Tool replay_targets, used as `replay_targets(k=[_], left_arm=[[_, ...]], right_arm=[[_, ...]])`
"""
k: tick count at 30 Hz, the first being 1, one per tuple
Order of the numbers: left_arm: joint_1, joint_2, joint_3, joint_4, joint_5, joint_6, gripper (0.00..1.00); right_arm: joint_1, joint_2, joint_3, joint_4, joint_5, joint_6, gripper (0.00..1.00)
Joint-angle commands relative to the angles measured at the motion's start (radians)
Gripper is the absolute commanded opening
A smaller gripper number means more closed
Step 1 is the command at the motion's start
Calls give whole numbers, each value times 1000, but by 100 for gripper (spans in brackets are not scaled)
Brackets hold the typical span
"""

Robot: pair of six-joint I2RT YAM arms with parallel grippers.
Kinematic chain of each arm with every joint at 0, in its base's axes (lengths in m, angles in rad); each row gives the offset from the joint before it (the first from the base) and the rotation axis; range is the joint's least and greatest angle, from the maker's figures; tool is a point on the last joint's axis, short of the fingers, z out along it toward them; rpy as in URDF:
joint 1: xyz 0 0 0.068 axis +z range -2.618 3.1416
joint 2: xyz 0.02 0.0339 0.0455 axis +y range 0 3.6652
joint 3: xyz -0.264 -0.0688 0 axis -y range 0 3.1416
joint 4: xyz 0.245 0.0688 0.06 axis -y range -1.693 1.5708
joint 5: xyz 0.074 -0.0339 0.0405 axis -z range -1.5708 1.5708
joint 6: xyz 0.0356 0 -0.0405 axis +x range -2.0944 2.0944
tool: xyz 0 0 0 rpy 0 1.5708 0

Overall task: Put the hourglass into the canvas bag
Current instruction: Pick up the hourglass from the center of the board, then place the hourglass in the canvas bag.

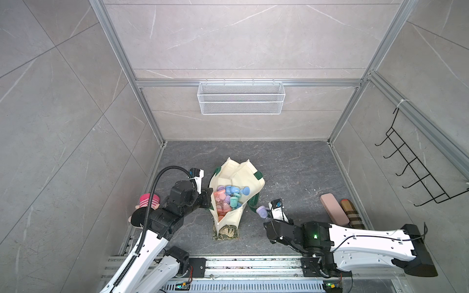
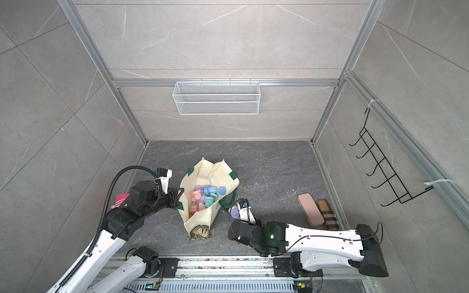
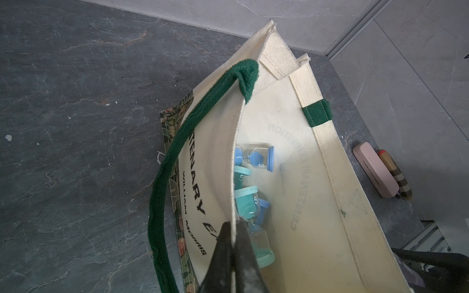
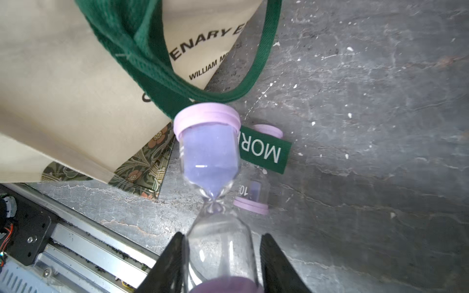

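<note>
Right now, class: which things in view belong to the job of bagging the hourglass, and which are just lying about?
Job:
- bag
- lilac hourglass, gripped by the right hand
- left hand, pinching the bag's rim
- second hourglass, on the floor
- bagged hourglasses

Lying about:
- pink case
- plaid case
- doll
- wire basket
- hook rack

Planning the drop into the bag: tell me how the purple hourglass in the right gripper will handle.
The purple hourglass looks fragile: clear glass bulbs meet at a thin neck, so a hard drop may crack it. The right gripper clamps smooth curved glass, so it could slip. Its round caps suggest it would roll if laid on its side.
</note>
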Motion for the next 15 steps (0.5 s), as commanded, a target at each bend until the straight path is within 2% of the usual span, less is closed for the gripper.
replay_targets(k=[1, 15], left_arm=[[1, -25, 19, 101, 2, 10, 0], [1, -24, 20, 101, 4, 10, 0]], right_arm=[[6, -69, 27, -69, 64, -40, 0], [6, -244, 97, -115, 166, -32, 0]])
